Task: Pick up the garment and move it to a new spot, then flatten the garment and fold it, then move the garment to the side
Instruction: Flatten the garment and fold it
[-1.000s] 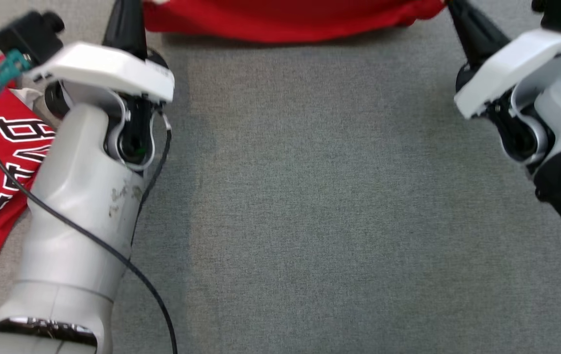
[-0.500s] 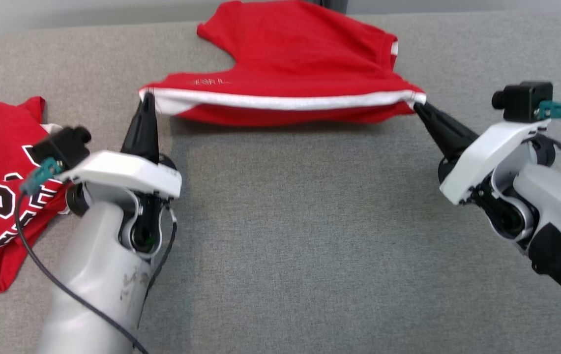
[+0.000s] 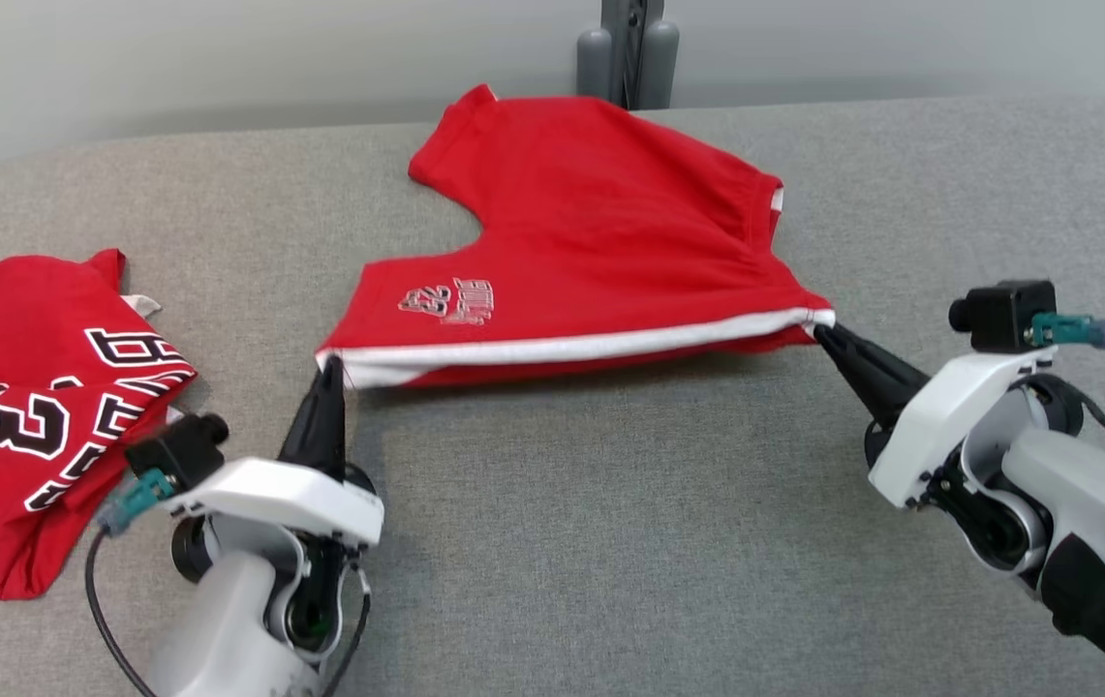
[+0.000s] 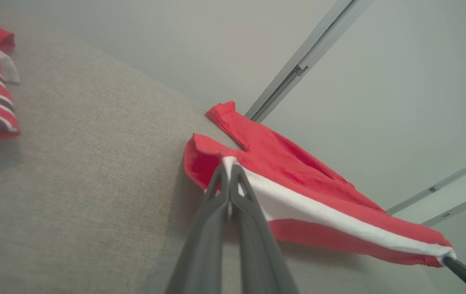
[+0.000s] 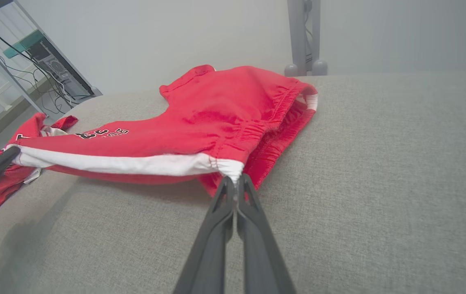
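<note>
Stretching between the two hands, the red garment (image 3: 600, 232), a pair of shorts with a white stripe down one side, is pulled taut along that striped edge. The edge is raised a little off the grey fabric table (image 3: 610, 542) and casts a shadow under it, while the far part of the cloth rests on the table's middle, towards its far edge. A small white print sits on the red cloth near the stripe's left end. In the right wrist view the gathered waistband runs back from the stripe's right end.

The left hand (image 3: 328, 366) has its two dark fingers pressed together on the left corner of the stripe, at the leg hem. The right hand (image 3: 821, 332) is likewise clamped on the right corner, where the stripe meets the waistband. Both hands point inward and away from the robot, each pinching only the very tip of its corner.

Well to the left, apart from the shorts, a red jersey (image 3: 48, 407) with black and white numbers lies crumpled on the table. Behind the far edge stands a grey post (image 3: 628, 48) against a pale wall.
</note>
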### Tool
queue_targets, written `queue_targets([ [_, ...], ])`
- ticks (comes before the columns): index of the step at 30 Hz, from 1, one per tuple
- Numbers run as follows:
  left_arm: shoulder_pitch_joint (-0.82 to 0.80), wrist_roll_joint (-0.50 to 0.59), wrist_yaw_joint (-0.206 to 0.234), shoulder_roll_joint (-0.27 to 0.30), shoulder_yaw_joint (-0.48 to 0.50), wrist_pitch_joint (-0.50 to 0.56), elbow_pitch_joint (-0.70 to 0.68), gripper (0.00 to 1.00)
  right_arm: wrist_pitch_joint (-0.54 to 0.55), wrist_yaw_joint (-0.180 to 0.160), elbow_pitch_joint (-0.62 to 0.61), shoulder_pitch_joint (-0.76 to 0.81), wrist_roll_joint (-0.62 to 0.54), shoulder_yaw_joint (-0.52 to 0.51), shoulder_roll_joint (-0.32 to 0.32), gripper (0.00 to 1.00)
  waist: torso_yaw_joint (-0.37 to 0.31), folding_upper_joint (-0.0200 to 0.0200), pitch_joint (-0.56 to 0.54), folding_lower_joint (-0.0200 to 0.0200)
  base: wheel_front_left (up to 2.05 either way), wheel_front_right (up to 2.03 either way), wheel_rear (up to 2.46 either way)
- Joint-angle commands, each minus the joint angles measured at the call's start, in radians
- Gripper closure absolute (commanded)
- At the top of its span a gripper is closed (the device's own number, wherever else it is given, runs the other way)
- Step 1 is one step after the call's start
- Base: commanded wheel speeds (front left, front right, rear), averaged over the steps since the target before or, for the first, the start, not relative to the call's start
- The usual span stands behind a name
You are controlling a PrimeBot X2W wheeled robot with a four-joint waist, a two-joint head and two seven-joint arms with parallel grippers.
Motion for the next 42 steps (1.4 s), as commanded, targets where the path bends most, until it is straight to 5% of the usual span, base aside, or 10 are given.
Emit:
queue_targets([
  [1,0.018,0.009,-0.002,0.008,-0.004,-0.003,-0.008,1.00,-0.010,0.000,-0.004,0.018,0.002,0.001,-0.012,1.00,0.000,0.0000,-0.012,0.0000,0.00,0.00,0.00],
  [24,0.342,0.148,-0.002,0.005,0.032,-0.003,-0.207,1.00,0.033,0.000,-0.141,0.234,-0.034,0.007,-0.071,1.00,-0.026,0.0000,-0.174,0.0000,0.00,0.00,0.00],
  [42,0.538,0.188,0.008,-0.001,0.062,-0.003,-0.370,1.00,0.086,0.000,-0.339,0.380,0.009,0.007,-0.220,1.00,-0.017,0.0000,-0.202,0.0000,0.00,0.00,0.00],
])
